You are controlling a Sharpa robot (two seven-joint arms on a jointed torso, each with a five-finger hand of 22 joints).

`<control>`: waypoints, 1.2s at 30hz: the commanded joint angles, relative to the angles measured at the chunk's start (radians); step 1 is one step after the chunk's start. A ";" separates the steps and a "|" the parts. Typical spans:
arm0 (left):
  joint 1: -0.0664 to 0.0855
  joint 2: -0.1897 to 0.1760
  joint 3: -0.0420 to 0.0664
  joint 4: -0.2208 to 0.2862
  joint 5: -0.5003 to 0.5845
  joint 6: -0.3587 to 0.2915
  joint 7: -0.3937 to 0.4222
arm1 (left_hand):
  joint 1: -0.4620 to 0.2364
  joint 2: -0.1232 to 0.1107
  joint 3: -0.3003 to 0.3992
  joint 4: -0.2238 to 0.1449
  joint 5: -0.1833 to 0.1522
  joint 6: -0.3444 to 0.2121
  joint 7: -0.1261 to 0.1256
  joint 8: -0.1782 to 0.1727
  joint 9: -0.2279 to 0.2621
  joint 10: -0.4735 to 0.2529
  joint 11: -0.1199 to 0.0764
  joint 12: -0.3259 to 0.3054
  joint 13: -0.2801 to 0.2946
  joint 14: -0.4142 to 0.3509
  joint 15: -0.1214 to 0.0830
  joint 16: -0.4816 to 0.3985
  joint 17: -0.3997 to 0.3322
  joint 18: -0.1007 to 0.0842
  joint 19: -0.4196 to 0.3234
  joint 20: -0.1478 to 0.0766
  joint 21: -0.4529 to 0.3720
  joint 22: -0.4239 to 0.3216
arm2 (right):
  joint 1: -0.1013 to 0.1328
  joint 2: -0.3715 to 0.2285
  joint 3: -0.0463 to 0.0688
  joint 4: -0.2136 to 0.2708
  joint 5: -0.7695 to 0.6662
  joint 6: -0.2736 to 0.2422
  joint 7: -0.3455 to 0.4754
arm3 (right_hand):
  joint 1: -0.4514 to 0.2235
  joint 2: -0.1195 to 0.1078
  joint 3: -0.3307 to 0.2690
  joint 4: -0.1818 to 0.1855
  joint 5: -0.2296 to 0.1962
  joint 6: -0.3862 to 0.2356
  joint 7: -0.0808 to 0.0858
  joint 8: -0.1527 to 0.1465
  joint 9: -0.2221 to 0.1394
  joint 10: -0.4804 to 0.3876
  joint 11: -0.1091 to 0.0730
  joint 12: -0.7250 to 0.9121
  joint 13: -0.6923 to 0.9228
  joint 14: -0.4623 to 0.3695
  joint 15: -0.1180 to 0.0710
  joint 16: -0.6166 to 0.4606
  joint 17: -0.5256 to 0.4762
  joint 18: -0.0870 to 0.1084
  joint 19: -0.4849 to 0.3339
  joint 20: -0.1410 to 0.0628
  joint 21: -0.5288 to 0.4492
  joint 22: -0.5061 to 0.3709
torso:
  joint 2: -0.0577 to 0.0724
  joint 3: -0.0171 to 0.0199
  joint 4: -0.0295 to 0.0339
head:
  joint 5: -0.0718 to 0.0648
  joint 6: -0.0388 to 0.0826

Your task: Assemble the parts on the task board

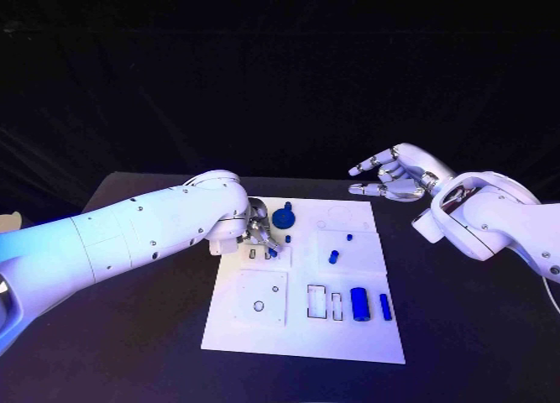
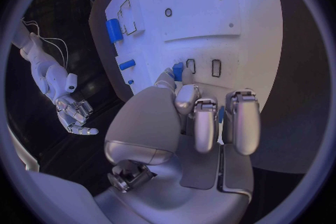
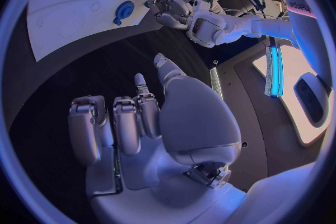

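task board (image 1: 306, 311) lies flat mid-table (image 1: 134, 336), white plate with outlined slots and holes. Left hand (image 1: 260, 233) is down on the board's far-left part, fingers curled, pinching a small blue peg (image 2: 178, 71) between thumb and a fingertip, tip of the peg right at a row of small rectangular slots (image 2: 216, 68). Looks like the peg is being set in or about to be; can't tell if it is seated yet

Other parts: round blue knob (image 1: 284, 218) stands at the far edge just beside the left hand, small blue piece (image 1: 347, 238) and another short blue piece (image 1: 333, 257) in the board's middle, two blue cylinders lying on their sides and (image 1: 385, 306) near the right edge by the empty rectangular outlines (image 1: 317, 301). Round holes (image 1: 259, 306) on the near-left panel look unfilled

Progress judgement: early to middle. Several pieces lie loose or sit unplaced, most slots and holes open, one peg in hand. Left to do: seat this peg, then the rest

Right hand (image 1: 392, 172) hovers off the board past its far-right corner, above the table, fingers loosely spread, holding nothing
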 commanded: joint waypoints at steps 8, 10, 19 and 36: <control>-0.006 -0.010 -0.004 0.009 0.016 -0.009 0.009 | -0.082 -0.184 0.486 -0.043 0.136 0.005 0.009 0.006 0.047 0.012 0.011 -0.013 -0.004 0.102 0.006 0.003 0.264 -0.007 0.063 0.009 0.001 0.154 | -0.001 0.003 -0.001 0.001 -0.002 0.023 0.002 | 0.006 0.001 -0.006 0.000 0.005 0.008 -0.002 0.002 0.001 0.036 -0.003 0.001 0.185 0.098 0.001 -0.002 0.231 0.014 0.059 0.002 -0.002 0.177 | 0.000 0.0004 0.0006 | 0.002 -0.002; -0.006 -0.016 -0.004 0.014 0.019 -0.026 0.012 | -0.103 -0.195 0.525 -0.056 0.150 0.005 0.009 0.012 0.059 0.015 0.011 -0.012 -0.001 0.102 0.006 0.003 0.264 -0.007 0.063 0.009 0.001 0.155 | -0.001 0.003 -0.001 0.001 -0.002 0.024 0.002 | 0.006 0.001 -0.006 0.000 0.005 0.008 -0.002 0.002 0.001 0.036 -0.003 0.001 0.185 0.098 0.001 -0.002 0.231 0.014 0.059 0.002 -0.002 0.177 | 0.000 0.0006 0.0011 | 0.002 -0.003; -0.009 -0.049 -0.003 0.057 0.024 -0.120 0.022 | -0.150 -0.214 0.593 -0.096 0.177 0.006 0.009 0.027 0.083 0.026 0.008 -0.003 0.009 0.102 0.005 0.003 0.264 -0.008 0.065 0.007 0.003 0.159 | -0.002 0.003 -0.002 -0.002 -0.002 0.026 0.004 | 0.007 0.001 -0.007 0.000 0.007 0.008 -0.002 0.001 0.001 0.036 -0.003 0.002 0.185 0.098 0.001 -0.002 0.231 0.014 0.059 0.001 -0.003 0.176 | -0.001 0.0012 0.0032 | -0.001 -0.001; -0.036 -0.081 -0.003 0.119 -0.095 -0.195 0.016 | -0.167 -0.226 0.620 -0.122 0.179 0.013 0.007 0.033 0.093 0.034 0.005 0.001 0.014 0.102 0.003 0.003 0.264 -0.009 0.068 0.006 0.006 0.166 | -0.003 0.001 -0.004 -0.005 -0.002 0.031 0.006 | 0.007 0.001 -0.007 -0.001 0.009 0.008 -0.002 0.001 0.001 0.036 -0.003 0.002 0.185 0.098 0.001 -0.002 0.230 0.014 0.059 0.001 -0.003 0.175 | 0.000 -0.0005 0.0032 | 0.007 0.000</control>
